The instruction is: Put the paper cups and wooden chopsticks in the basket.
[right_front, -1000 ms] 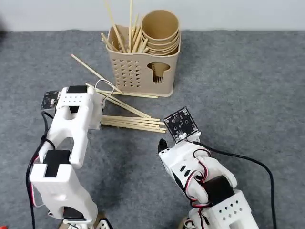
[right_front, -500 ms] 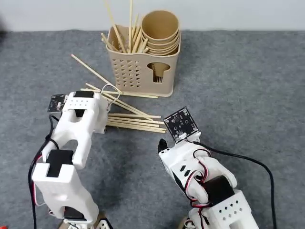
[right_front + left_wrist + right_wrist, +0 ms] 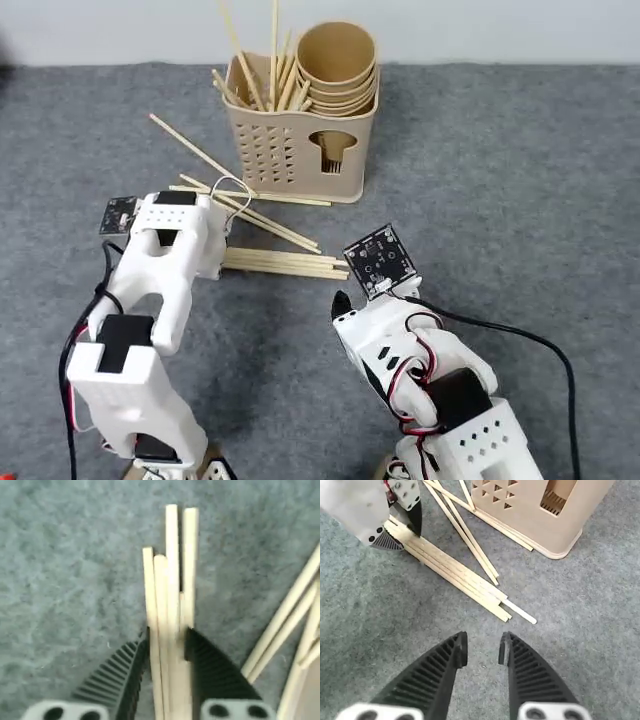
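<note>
A bundle of wooden chopsticks (image 3: 170, 580) lies on the grey mat (image 3: 520, 180). One end is clamped between the left gripper's (image 3: 166, 632) fingers, probably so they lift together. The basket (image 3: 300, 150), holding cups (image 3: 338, 60), stands nearby. The right gripper (image 3: 482, 637) hovers with fingers apart, empty.

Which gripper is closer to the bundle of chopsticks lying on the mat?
Left. The left gripper grips one end of the chopstick bundle; the right gripper sits beyond its other end, open, not touching.
</note>
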You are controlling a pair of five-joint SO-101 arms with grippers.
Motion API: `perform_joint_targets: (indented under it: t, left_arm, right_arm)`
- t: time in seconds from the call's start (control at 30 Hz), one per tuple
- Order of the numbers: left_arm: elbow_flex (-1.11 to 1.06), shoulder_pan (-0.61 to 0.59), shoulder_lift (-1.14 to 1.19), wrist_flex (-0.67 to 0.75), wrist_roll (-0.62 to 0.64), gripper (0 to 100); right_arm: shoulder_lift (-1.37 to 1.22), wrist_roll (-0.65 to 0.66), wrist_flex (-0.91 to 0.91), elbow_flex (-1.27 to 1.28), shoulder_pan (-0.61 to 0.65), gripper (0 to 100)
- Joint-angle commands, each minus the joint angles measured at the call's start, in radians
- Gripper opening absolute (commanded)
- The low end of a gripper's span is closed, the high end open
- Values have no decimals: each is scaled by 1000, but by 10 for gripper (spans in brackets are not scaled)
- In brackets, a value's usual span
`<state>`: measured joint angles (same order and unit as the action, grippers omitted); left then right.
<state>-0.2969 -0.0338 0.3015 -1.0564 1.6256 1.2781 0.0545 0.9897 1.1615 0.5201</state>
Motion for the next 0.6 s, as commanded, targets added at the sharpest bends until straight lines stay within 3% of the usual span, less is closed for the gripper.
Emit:
perform_joint_targets:
  t: [0.0, 0.17, 0.57]
  left_arm:
    - [4, 8, -11, 5, 3, 56]
    - [4, 8, -11, 5, 3, 12]
    - [10, 2, -18, 5, 3, 12]
  right_arm:
    - [15, -11, -24, -5, 4, 114]
    - [15, -11, -24, -5, 2, 114]
    - [15, -11, -24, -5, 2, 115]
